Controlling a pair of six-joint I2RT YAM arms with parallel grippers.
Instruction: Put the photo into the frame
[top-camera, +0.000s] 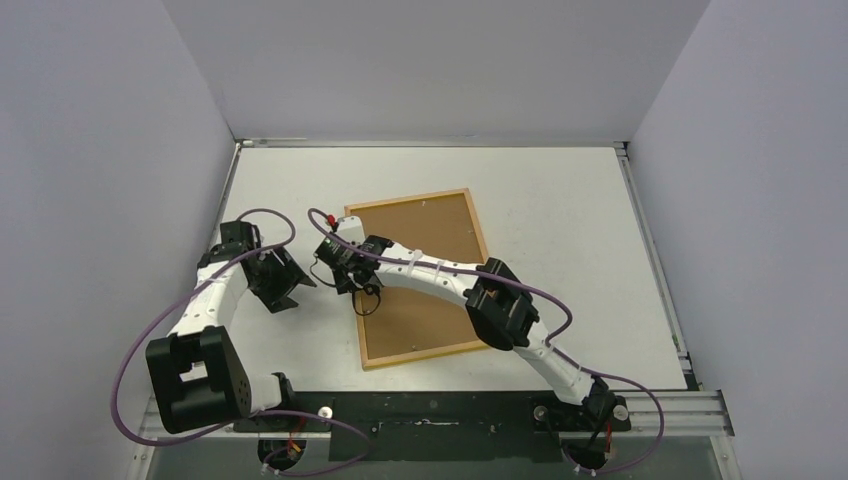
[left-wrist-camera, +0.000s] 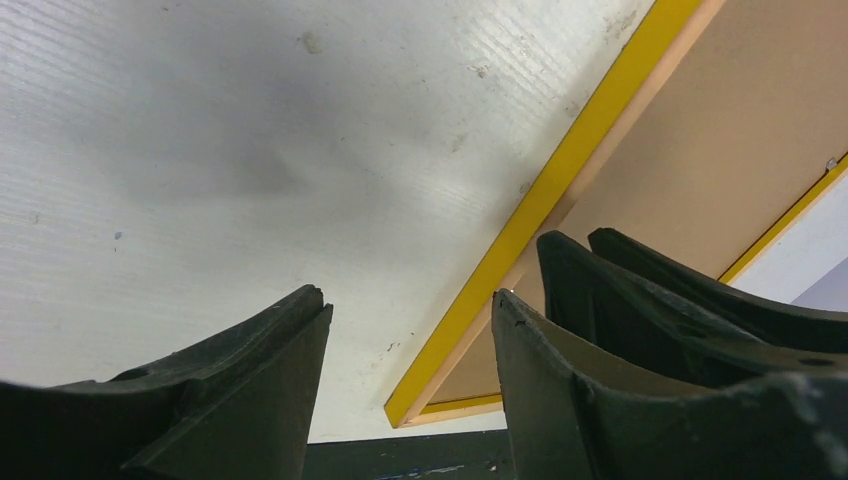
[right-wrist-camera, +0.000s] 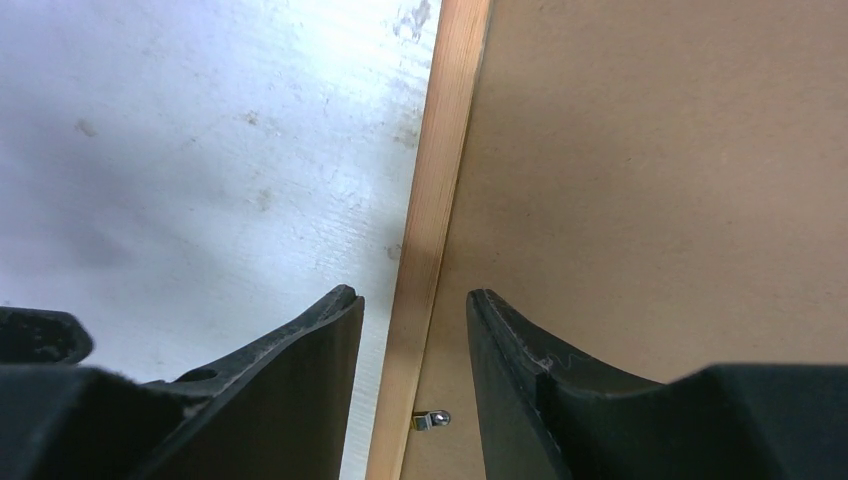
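Note:
The frame (top-camera: 416, 197) lies face down on the white table, wood-coloured back up, with a brown backing board (top-camera: 432, 236) inside it. Its yellow side (left-wrist-camera: 560, 170) shows in the left wrist view. The photo is out of view. My right gripper (top-camera: 350, 277) hovers over the frame's left rail (right-wrist-camera: 440, 180); the rail runs between its jaws (right-wrist-camera: 410, 295), which stand open with a gap on each side. My left gripper (top-camera: 291, 284) is open just left of the frame, with only bare table between its fingers (left-wrist-camera: 410, 305).
A small metal tab (right-wrist-camera: 432, 419) sticks out from the rail over the backing board (right-wrist-camera: 650, 180). The right gripper's dark fingers (left-wrist-camera: 660, 290) show close by in the left wrist view. White walls enclose the table (top-camera: 560, 190) on three sides.

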